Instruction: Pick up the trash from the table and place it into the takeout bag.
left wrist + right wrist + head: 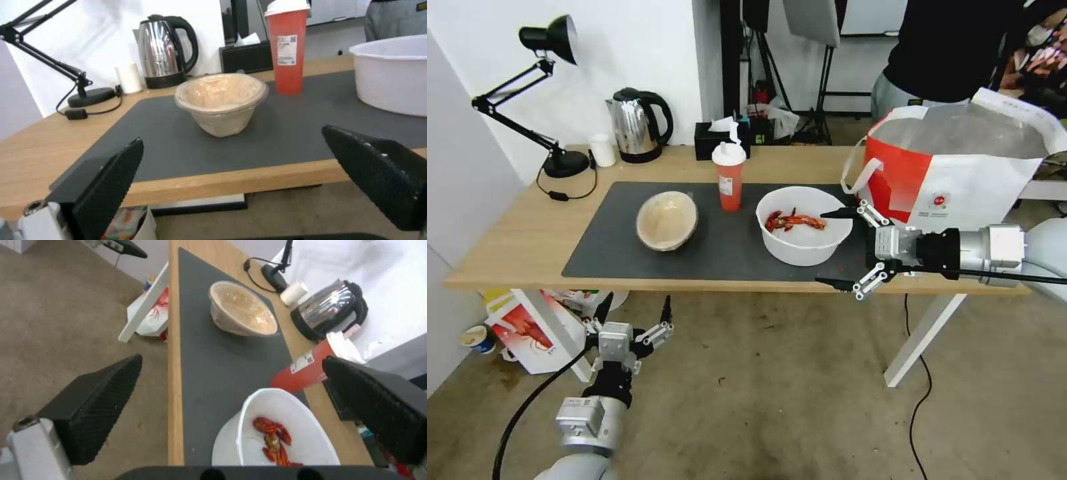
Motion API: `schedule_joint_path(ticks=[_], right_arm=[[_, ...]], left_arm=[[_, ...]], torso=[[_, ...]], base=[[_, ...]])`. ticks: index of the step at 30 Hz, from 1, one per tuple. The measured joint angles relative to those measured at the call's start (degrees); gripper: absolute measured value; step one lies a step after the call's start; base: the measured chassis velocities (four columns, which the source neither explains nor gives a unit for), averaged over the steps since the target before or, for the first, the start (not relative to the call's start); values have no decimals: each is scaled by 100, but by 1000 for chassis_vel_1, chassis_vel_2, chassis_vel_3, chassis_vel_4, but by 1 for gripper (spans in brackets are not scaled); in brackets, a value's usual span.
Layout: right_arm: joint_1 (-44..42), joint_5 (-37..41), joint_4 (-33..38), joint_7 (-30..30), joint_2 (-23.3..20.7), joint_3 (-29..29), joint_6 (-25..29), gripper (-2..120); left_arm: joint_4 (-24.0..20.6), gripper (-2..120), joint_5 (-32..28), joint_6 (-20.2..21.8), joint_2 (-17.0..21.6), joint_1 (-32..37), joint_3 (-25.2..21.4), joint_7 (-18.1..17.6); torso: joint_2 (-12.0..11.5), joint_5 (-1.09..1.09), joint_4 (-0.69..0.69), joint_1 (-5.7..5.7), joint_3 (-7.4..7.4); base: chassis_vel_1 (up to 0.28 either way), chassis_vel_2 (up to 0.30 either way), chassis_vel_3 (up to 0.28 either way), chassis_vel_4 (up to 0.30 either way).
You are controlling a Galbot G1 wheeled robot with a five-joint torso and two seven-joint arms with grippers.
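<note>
Light wood with a dark grey mat (720, 247) on it: that is the counter (514, 247), and all three pieces of trash sit on the mat. The beige bowl (667, 221) is toward the robot's left, tilted in the head view; the left wrist view shows its clear film cover and tapered sides (221, 102). The red drink cup (729, 176) with its white lid stands upright behind, between the two bowls. The white bowl (804, 225) is to the right; the head and right wrist views look down on the red crayfish shells (273, 442) inside, while the left wrist view catches just its outer wall (393, 76).

The takeout bag (960, 167) stands open at the counter's right end, silvery lining visible, well apart from the beige bowl.

The right claw (835, 249) is higher than the counter, just beside the white bowl, fingers spread wide and holding nothing; one fingertip is over the mat near the bowl's rim, the other off the front edge. The left claw (634, 310) is just in front of the counter's front edge, released and empty.

Along the back stand a desk lamp (550, 93), a kettle (637, 125), a small white cup (602, 150) and a black tissue box (720, 139). A red-and-white lobster box (530, 330) sits on the floor under the left end.
</note>
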Motion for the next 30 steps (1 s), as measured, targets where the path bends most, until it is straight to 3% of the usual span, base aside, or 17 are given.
schedule_joint_path(ticks=[20,30], right_arm=[[5,-11,10,220,32,43,-3,100],[51,274,37,680,383,-224,-474,100]], left_arm=[[0,100,0,0,0,0,0,0],[0,100,0,0,0,0,1,0]], torso=[[0,0,0,0,0],[1,-1,0,0,0]], base=[[0,0,0,0],[0,0,0,0]])
